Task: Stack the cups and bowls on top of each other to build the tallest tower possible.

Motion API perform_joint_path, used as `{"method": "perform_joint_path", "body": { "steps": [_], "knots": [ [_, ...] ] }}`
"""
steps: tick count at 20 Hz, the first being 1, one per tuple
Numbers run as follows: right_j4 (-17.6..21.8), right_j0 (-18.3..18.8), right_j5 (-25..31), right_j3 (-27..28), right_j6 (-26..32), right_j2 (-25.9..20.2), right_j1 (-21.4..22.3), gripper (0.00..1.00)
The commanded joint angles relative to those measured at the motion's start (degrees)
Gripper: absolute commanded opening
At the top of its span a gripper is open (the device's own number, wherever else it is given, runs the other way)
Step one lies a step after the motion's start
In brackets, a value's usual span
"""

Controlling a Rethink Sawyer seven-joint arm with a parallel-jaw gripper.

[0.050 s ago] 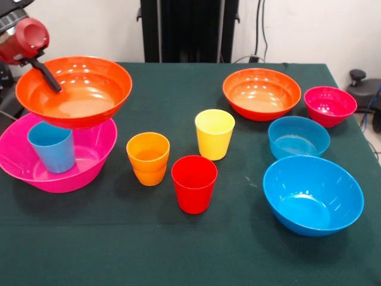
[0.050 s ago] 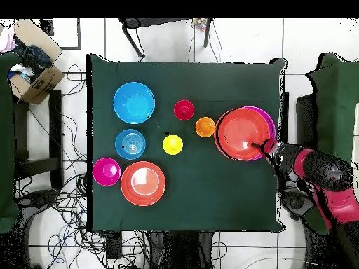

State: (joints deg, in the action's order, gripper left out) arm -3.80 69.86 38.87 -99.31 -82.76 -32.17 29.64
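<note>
My gripper point(image 1: 43, 70) is shut on the left rim of a wide orange-red bowl point(image 1: 83, 89), one black finger reaching inside it. The bowl hangs slightly tilted over the large pink bowl point(image 1: 89, 170), which holds a light blue cup point(image 1: 52, 148) standing upright. In the overhead view the held bowl point(image 2: 242, 134) covers most of the pink one, and the gripper point(image 2: 267, 147) is at its rim. An orange cup point(image 1: 147, 158), a yellow cup point(image 1: 214, 134) and a red cup point(image 1: 194, 183) stand loose mid-table.
On the right side stand a second orange-red bowl point(image 1: 262, 92), a small magenta bowl point(image 1: 330, 105), a small blue bowl point(image 1: 298, 137) and a large blue bowl point(image 1: 312, 195). The pink bowl sits close to the table's left edge.
</note>
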Motion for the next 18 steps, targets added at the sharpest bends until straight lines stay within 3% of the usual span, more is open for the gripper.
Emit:
{"method": "perform_joint_path", "body": {
  "steps": [1,6,18],
  "knots": [
    [-0.2,-1.8,7.8,7.2,-2.1,0.5,-0.9,0.0],
    [0.3,-1.9,9.5,8.5,-2.1,0.8,-0.6,0.0],
    [0.4,-1.5,5.7,7.7,-2.0,-0.1,-2.5,0.0]
  ]
}}
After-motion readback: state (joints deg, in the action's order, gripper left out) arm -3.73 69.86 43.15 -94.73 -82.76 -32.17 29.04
